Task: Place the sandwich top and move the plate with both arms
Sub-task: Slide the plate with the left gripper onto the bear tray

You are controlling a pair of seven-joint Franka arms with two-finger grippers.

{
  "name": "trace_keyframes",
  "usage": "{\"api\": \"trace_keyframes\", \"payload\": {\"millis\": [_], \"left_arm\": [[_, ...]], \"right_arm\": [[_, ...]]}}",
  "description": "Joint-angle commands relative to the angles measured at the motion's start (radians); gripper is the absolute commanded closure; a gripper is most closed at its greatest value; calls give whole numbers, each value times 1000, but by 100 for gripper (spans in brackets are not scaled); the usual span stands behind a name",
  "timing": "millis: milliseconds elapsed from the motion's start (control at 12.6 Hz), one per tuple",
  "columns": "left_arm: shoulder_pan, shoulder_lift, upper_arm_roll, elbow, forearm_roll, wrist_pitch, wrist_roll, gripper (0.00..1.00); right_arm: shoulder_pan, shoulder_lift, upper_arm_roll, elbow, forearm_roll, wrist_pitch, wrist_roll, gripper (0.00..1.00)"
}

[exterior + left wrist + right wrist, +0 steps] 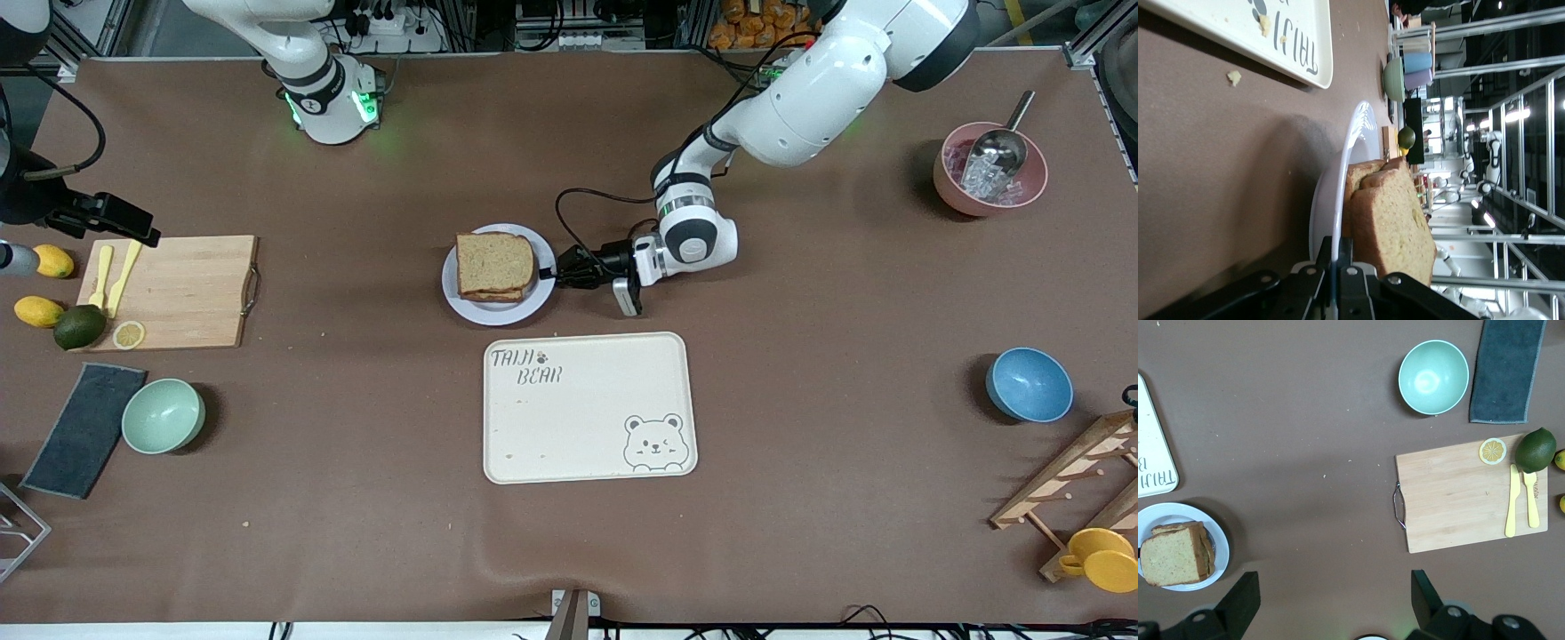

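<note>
Pinching the rim of the plate (462, 302), the left gripper (558, 270) comes in low and sideways from the left arm's end of the table, jaws pressed together on the thin edge, and the left wrist view shows that rim (1338, 220) running straight between the fingers. The plate sits mid-tabletop, just farther from the front camera than the cream tray (587, 409), and the sandwich top (494, 262) already lies on the stack, so the bread step looks done. That flat, edge-on grip suits dragging or lifting without tipping the sandwich. The right gripper (1331, 600) waits high near the cutting board (178, 293) at the right arm's end, fingers spread wide, holding nothing; its share of the carry looks not yet begun.
</note>
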Motion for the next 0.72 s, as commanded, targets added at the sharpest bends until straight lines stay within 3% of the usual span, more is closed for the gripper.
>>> {"api": "trace_keyframes", "payload": {"millis": [0,398,637], "left_arm": [[-10,26,-19,28,-59,-12,29,100],[35,-14,-74,20,-60,-10,30,100],[130,-24,-140,12,-59,-7,30,100]], "right_arm": [[-3,2,6,12,-14,-13,9,0],[-1,2,6,11,-14,-22,11,0],[0,3,8,9,-14,-22,11,0]]}}
